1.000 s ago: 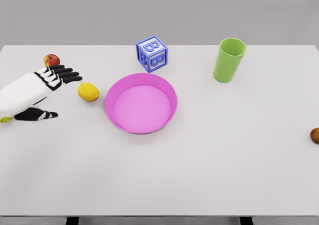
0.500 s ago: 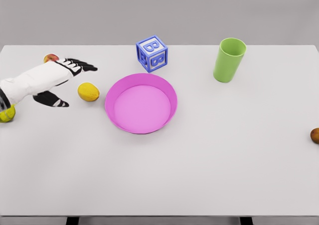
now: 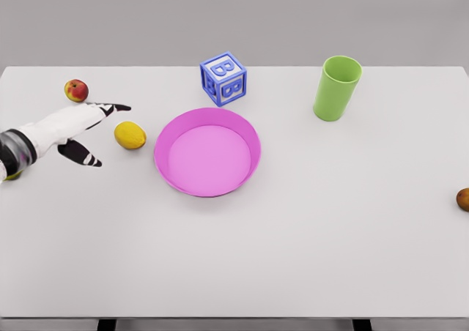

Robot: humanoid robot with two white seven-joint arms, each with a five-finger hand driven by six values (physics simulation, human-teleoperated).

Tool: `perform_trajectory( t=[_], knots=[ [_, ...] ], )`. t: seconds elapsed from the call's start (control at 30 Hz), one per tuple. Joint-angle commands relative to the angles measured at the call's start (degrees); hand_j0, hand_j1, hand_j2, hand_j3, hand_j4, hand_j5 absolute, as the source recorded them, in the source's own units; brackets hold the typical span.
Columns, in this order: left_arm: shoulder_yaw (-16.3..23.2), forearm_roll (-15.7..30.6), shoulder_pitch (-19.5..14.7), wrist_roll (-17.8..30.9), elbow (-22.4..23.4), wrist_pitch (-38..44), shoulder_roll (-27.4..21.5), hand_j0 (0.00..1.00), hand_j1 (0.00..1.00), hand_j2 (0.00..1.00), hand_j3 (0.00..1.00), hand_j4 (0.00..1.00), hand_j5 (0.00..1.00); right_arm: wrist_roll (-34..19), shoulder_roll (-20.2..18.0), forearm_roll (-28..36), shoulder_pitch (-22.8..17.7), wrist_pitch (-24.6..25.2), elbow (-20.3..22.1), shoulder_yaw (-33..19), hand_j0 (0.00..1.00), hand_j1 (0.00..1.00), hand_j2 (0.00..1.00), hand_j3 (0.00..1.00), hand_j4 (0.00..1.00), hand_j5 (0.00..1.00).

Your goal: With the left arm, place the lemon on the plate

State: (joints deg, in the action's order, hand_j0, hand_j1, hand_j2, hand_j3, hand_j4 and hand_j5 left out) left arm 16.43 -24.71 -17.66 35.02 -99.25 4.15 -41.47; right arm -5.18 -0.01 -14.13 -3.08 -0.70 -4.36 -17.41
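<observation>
Smooth oval lemon just left of round glossy pink plate, left hand now lower, turned edge-on, fingers spread, empty

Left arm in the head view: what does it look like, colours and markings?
The left arm has a smooth white shell with a grey band at the picture's edge. The left hand has a white back; its fingers are black, and the thumb is black with white stripes. No cables show. The right arm is out of view.

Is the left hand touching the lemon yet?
Apart. The head view shows bare table between the left hand and the lemon.
</observation>
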Motion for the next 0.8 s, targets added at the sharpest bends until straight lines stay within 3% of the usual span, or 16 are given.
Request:
perform_trajectory(
  t=[0.0,0.17,0.33,0.6,0.77],
  knots=[
    [0.88,-1.65,0.00,-0.02,0.11,0.16,-0.02,1.00,1.00,1.00,1.00,1.00,1.00,-0.01,0.01,-0.02,0.00,0.00,0.06,0.01,1.00,1.00,1.00,1.00,1.00,1.00],
    [4.04,-5.35,-2.11,-0.02,0.99,0.16,0.24,1.00,1.00,1.00,1.00,1.00,1.00,-0.01,0.01,-0.02,0.00,0.00,-0.03,0.01,1.00,1.00,1.00,1.00,1.00,1.00],
    [4.40,-9.65,-2.64,-0.02,2.04,0.07,3.41,0.98,0.98,0.98,0.98,0.98,0.98,-0.01,0.01,-0.02,0.00,0.00,0.06,0.01,1.00,1.00,1.00,1.00,1.00,1.00],
    [7.30,-9.74,-6.50,-0.02,7.49,-0.28,5.08,0.98,0.98,0.98,0.98,0.98,0.98,-0.01,0.01,-0.02,0.00,0.00,-0.03,0.01,1.00,1.00,1.00,1.00,1.00,1.00],
    [7.82,-9.74,-6.68,-0.02,8.37,-0.28,5.43,0.98,0.98,0.98,0.98,0.98,0.98,-0.01,0.01,0.07,0.00,0.00,-0.03,0.01,1.00,1.00,1.00,1.00,1.00,1.00]
  ],
)
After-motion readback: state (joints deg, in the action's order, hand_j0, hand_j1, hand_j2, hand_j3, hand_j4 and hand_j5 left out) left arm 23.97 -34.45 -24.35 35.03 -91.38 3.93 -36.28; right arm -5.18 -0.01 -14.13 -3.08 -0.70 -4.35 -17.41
